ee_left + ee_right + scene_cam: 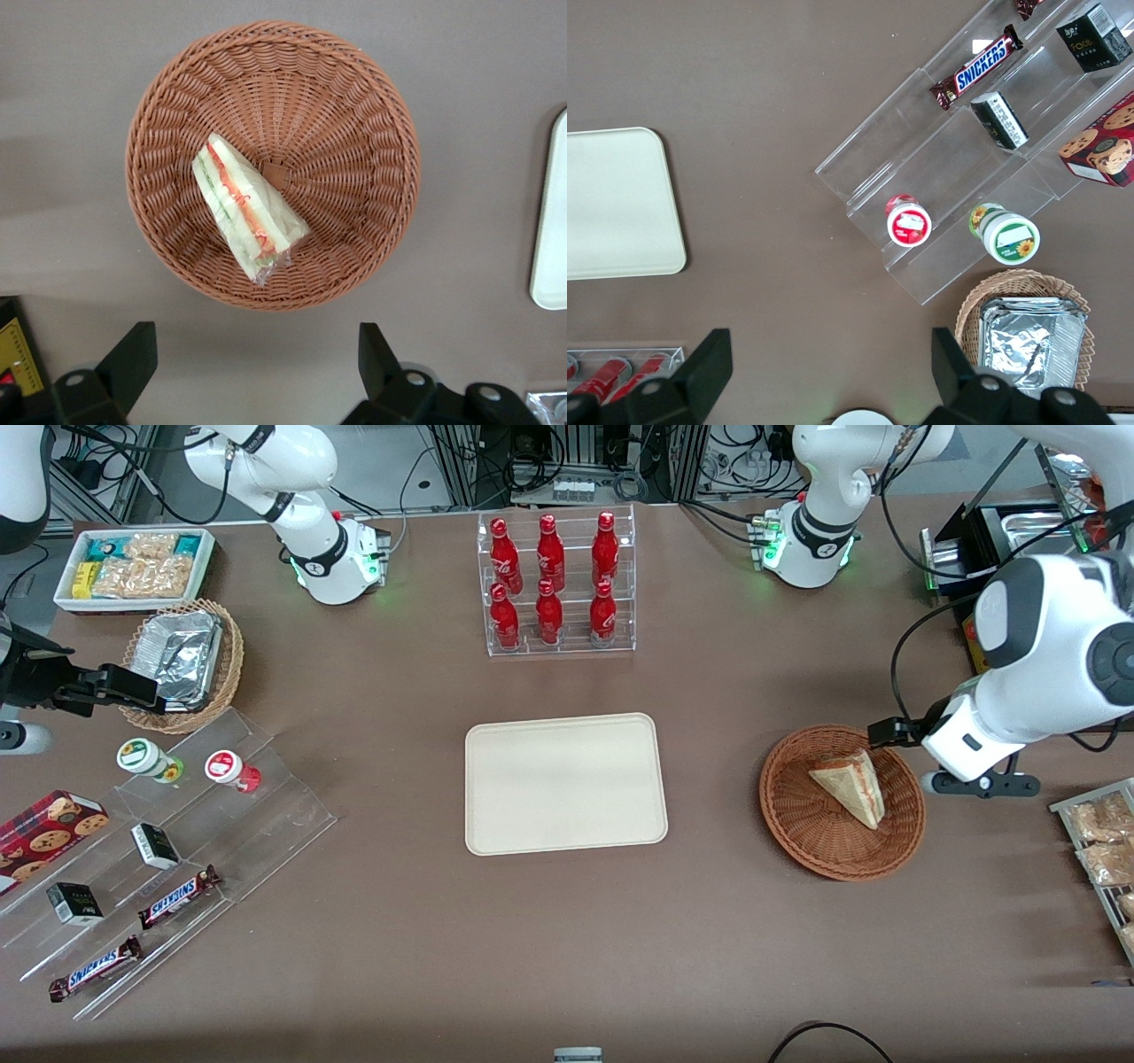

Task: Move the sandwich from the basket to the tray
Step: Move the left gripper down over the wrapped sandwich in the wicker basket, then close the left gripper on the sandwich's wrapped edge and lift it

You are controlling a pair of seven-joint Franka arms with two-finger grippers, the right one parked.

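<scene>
Front view: nothing moved yet; sandwich point(852, 784) lies in the basket point(815, 837), which sits at 3 o'clock from the tray point(565, 784), well apart. Tray bare. The whole pick, carry and set-down is left. Gripper is visible on the working arm, above the basket's rim toward that arm's end.

Left wrist view: gripper point(257, 367) hovers above the basket's rim, fingers spread wide, holding nothing. Sandwich point(248, 208) in clear wrap, filling edge up, near basket centre

Right wrist view: tray point(616, 204) corner bare

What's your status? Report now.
End effector open, hovering above basket. Sandwich in basket, untouched. Tray bare; table between them unobstructed.
</scene>
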